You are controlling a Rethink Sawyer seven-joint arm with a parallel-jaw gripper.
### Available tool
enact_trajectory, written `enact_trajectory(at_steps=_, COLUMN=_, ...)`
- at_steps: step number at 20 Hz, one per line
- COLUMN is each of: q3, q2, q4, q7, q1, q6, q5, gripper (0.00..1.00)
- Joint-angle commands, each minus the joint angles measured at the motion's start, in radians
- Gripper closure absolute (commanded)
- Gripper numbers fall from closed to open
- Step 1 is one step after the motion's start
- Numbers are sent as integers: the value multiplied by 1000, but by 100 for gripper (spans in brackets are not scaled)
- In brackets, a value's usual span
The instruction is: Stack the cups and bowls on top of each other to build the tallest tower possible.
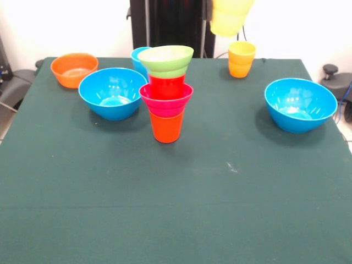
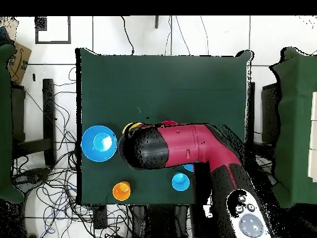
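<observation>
A tower (image 1: 166,93) stands mid-table: an orange cup (image 1: 166,126) at the bottom, then a pink-red bowl (image 1: 166,98), a red cup (image 1: 166,86) and a lime-green bowl (image 1: 165,58) on top. A pale yellow cup (image 1: 229,21) hangs in the air at the top edge, to the right of the tower, above the yellow-orange cup (image 1: 241,59). My gripper (image 1: 231,3) holds it from above and is mostly cut off by the edge. In the overhead view the arm (image 2: 186,145) covers the tower; only a yellow sliver (image 2: 128,128) and a pink-red rim show.
A blue bowl (image 1: 113,92) sits left of the tower, with a light blue cup (image 1: 138,58) behind it. An orange bowl (image 1: 74,69) is at the far left. A second blue bowl (image 1: 300,103) is on the right; it also shows in the overhead view (image 2: 99,143).
</observation>
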Motion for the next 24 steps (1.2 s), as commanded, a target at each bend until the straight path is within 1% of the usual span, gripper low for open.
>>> enact_trajectory(at_steps=1, q3=70, q2=-5, q4=51, q7=-175, q1=-37, q6=108, q5=-12, gripper=100)
enact_trajectory(at_steps=11, q3=116, q2=11, q4=73, q7=-180, q1=-89, q6=87, q5=-45, gripper=100)
enact_trajectory(at_steps=18, q3=147, q2=19, q4=80, q7=-202, q1=-133, q6=92, q5=-64, gripper=100)
enact_trajectory(at_steps=24, q3=172, q2=30, q4=74, q7=-221, q1=-167, q6=117, q5=-79, gripper=100)
